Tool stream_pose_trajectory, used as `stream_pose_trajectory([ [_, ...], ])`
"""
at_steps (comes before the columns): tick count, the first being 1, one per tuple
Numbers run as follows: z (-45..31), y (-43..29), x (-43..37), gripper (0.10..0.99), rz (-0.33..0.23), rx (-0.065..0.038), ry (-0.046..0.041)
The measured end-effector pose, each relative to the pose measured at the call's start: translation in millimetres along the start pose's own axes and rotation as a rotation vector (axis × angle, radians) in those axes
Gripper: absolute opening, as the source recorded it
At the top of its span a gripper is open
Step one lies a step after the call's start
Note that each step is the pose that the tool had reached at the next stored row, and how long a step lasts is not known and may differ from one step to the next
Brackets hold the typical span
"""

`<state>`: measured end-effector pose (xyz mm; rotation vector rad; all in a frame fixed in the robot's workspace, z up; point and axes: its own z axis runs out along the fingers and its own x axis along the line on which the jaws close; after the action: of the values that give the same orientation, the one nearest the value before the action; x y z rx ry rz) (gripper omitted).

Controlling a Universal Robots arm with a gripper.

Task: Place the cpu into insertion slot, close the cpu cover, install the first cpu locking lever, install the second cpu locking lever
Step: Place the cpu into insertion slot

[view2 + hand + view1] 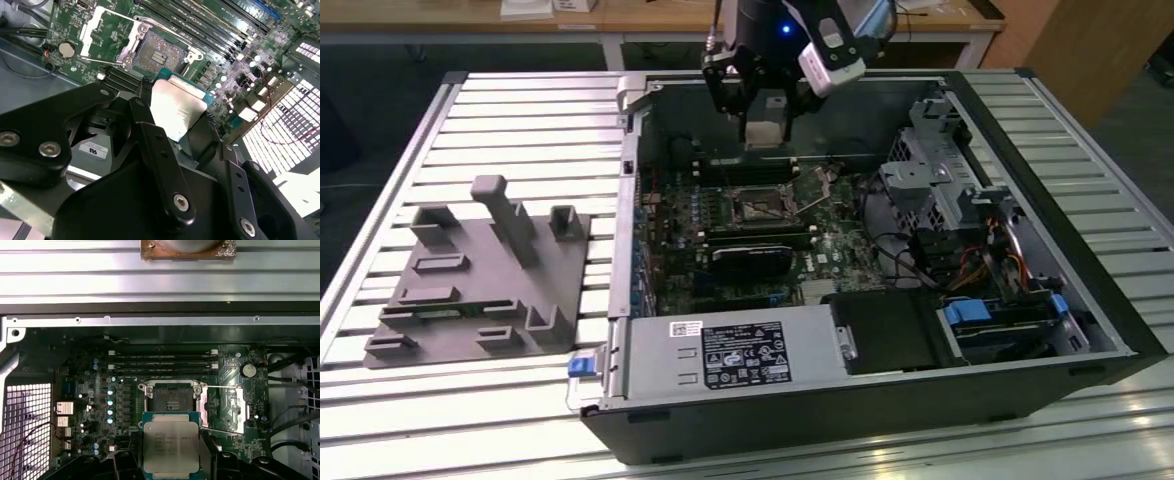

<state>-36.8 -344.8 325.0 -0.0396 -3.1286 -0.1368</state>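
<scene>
My gripper (766, 128) hangs over the open computer case, shut on the cpu (171, 447), a pale silver square chip held flat between the black fingers (144, 125). The cpu (176, 106) floats above the green board, beside and short of the insertion slot (171, 398), not touching it. The insertion slot (152, 52) lies bare, with its dark centre and silvery rim showing. The cpu cover (102, 27) is flipped open, lying back on the board beside the socket (761, 205). A thin locking lever (230, 386) stands raised past the socket's edge.
Long black memory sticks (162, 362) run just beyond the socket. A coin battery (248, 370) sits past the open cover. In the exterior view, a drive cage (947, 190) with cables fills the case's right, a labelled power supply (734, 355) the front, and a grey fixture (474, 275) lies left.
</scene>
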Motion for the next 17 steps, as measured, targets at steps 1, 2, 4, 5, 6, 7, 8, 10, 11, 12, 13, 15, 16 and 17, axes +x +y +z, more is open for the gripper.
stream_pose_trajectory([
  [1, 1.8, 0.0, -0.1, 0.537, 0.0, 0.0, -0.0001],
  [2, 3.6, 0.0, -0.2, 0.537, 0.0, 0.0, -0.0001],
  [4, 7.4, 0.1, -0.7, 0.537, 0.0, 0.001, 0.0],
  [5, 9.2, 0.3, -1.1, 0.537, 0.0, 0.001, 0.0],
  [6, 11.0, 0.5, -1.5, 0.537, 0.0, 0.001, 0.0],
  [7, 12.7, 0.9, -2.0, 0.537, 0.0, 0.002, 0.0],
  [8, 14.4, 1.3, -2.6, 0.537, 0.0, 0.002, -0.0001],
  [10, 17.6, 2.1, -4.0, 0.537, 0.0, 0.004, -0.0002],
  [11, 19.1, 2.5, -4.6, 0.537, 0.0, 0.004, -0.0002],
  [12, 20.6, 3.0, -5.0, 0.537, 0.0, 0.005, -0.0001],
  [13, 22.3, 3.3, -5.4, 0.537, 0.0, 0.006, -0.0001],
  [15, 25.9, 3.5, -5.7, 0.537, 0.0, 0.006, -0.0002],
  [16, 27.7, 3.5, -5.7, 0.537, 0.0, 0.006, -0.0002],
  [17, 29.5, 3.6, -5.7, 0.537, 0.0, 0.006, -0.0002],
])
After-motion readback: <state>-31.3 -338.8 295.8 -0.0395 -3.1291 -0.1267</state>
